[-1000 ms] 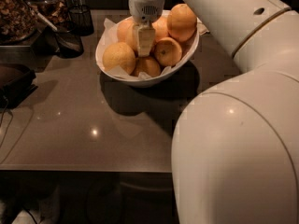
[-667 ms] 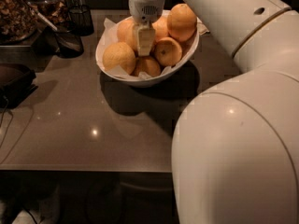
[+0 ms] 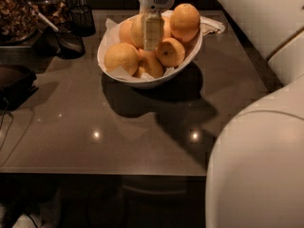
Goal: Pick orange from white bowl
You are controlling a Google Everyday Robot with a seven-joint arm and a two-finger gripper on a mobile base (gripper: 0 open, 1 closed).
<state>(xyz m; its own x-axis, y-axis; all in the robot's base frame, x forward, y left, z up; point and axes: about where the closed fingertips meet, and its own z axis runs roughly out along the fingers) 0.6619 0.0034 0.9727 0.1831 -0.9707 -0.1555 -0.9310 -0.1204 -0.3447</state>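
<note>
The white bowl (image 3: pixel 142 82) stands at the back middle of the grey table, lined with white paper and heaped with several oranges. My gripper (image 3: pixel 153 32) hangs down from above into the heap, right in front of a large pale orange (image 3: pixel 134 30) at the back of the bowl. Whether it touches or holds that orange cannot be told. A taller oval orange (image 3: pixel 185 22) sits at the back right of the heap. Other oranges lie at the front left (image 3: pixel 121 57), front middle (image 3: pixel 151 66) and right (image 3: pixel 171 52).
A black mesh cup (image 3: pixel 81 19) and a black scoop (image 3: pixel 70 42) stand left of the bowl. A container of brown snacks (image 3: pixel 16 13) is at the far left, with a dark object (image 3: pixel 14 80) below it. My white arm (image 3: pixel 256 165) fills the lower right.
The gripper has risen a little and shifted slightly right over the bowl. My big white arm segment has shifted to the right, uncovering more of the table's front.
</note>
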